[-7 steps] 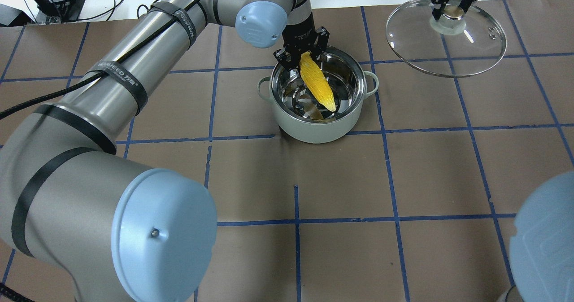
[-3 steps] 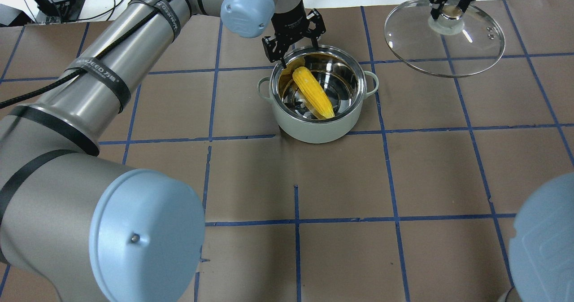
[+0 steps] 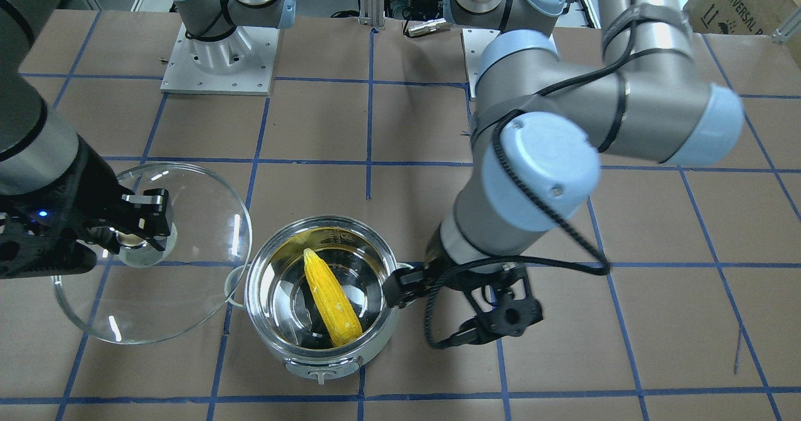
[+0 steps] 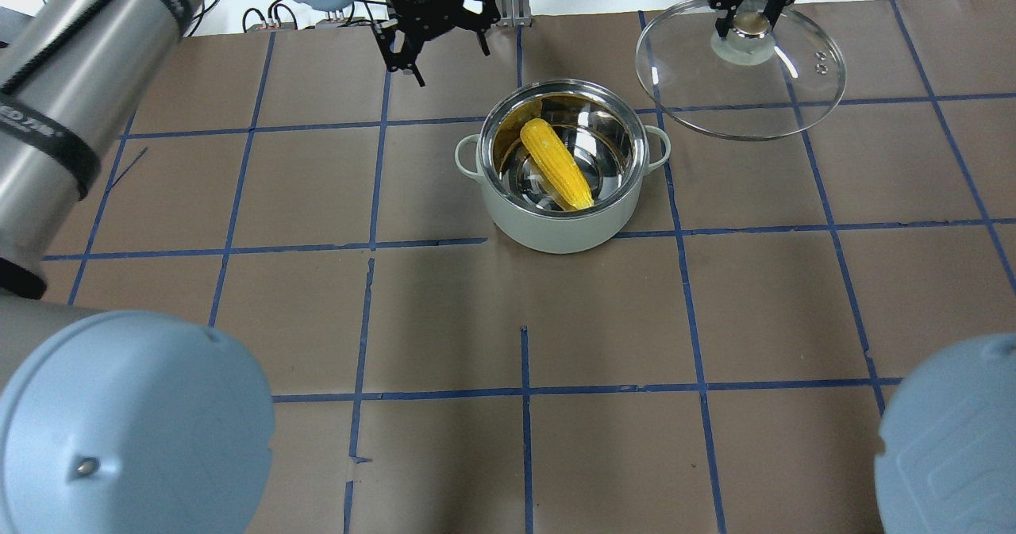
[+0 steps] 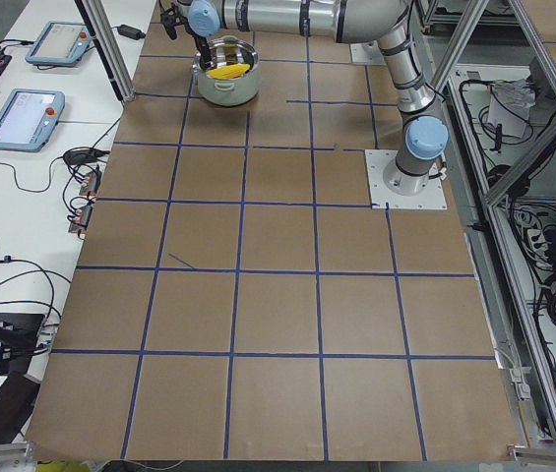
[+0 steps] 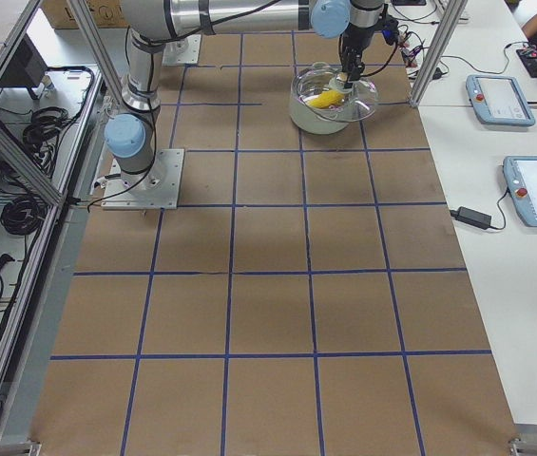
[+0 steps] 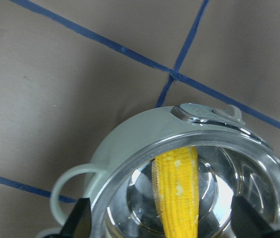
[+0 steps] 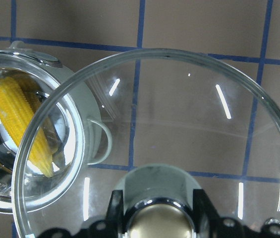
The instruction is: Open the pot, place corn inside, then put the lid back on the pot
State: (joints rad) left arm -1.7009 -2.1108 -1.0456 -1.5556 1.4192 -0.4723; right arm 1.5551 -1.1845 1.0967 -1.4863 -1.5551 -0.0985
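The pot (image 4: 556,232) stands open at the table's middle back. The corn (image 4: 556,165) lies slantwise inside it, tip toward the near right; it also shows in the front view (image 3: 331,299) and the left wrist view (image 7: 177,198). My left gripper (image 4: 448,62) is open and empty, raised to the far left of the pot, apart from it. My right gripper (image 4: 746,22) is shut on the knob of the glass lid (image 4: 714,97) and holds it level in the air, to the far right of the pot. In the right wrist view the lid (image 8: 179,124) overlaps the pot's rim (image 8: 87,144).
The table is covered in brown paper with a grid of blue tape lines (image 4: 524,391). My arm bases (image 3: 219,52) stand on plates at the robot's side. Cables and pendants lie beyond the table's far edge (image 5: 31,108).
My left gripper let go of the corn, which dropped flat into the pot, then rose and moved away to the far left. My right gripper carried the lid a little left, toward the pot.
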